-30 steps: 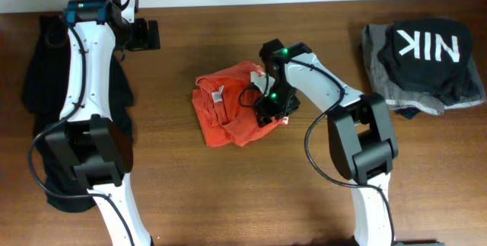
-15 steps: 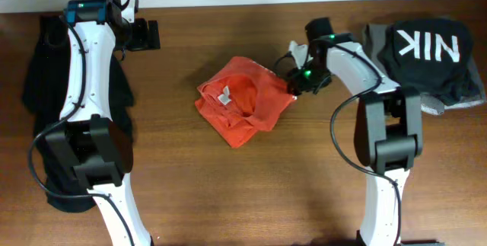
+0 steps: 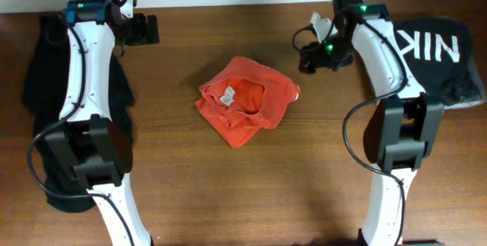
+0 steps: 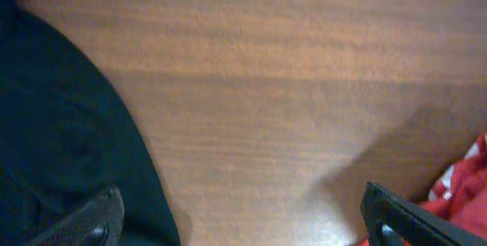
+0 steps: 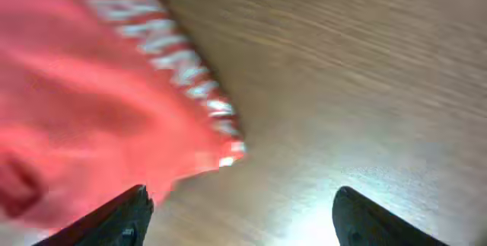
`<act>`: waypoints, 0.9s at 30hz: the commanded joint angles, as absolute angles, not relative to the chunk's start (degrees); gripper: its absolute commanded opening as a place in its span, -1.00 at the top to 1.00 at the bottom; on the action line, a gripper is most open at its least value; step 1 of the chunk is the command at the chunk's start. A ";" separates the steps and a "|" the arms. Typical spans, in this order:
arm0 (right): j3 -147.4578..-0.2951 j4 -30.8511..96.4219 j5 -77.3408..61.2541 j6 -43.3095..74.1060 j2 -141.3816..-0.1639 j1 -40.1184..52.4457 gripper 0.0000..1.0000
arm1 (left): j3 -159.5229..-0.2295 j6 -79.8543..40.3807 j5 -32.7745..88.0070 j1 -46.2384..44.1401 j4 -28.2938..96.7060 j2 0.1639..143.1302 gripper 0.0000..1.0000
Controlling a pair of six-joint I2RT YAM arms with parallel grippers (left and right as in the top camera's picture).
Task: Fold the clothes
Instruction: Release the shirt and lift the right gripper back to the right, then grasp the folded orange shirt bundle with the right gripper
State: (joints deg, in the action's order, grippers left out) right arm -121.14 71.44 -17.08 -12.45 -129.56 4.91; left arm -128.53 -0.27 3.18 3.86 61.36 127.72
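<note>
**Crumpled shirt, both pincers empty**

The shirt (image 3: 245, 101) lies bunched at the middle of the counter (image 3: 228, 193), neck label (image 3: 226, 95) up. The right pincer (image 3: 308, 52) hangs near its corner, jaws apart and empty. The left pincer (image 3: 148, 30) gapes too (well apart from the shirt). A grab into the heap would likely pinch several layers and spoil the fold. Only the right wrist view shows white lettering (image 5: 179, 63) along its edge, and only the overhead view shows the whole heap.

From my right wrist camera the T-shirt (image 5: 84, 101) is a soft red blur. It is cut off at the left and top edges, and the white markings along its border are unreadable. My left wrist view catches only a red sliver at the lower right corner. Overhead, the right arm (image 3: 380, 44) hides part of the black shirt (image 3: 456, 78), and the neck label (image 3: 227, 96) is too small to read.
</note>
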 commanded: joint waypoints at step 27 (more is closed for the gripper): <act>-113.99 59.75 4.75 -12.75 -134.54 41.58 -0.57 | -129.32 -0.45 5.34 17.32 60.90 126.61 -0.98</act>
State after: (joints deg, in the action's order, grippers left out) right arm -115.02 60.34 -0.49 -13.52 -132.00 38.89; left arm -128.53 -0.27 4.49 17.28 60.49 127.72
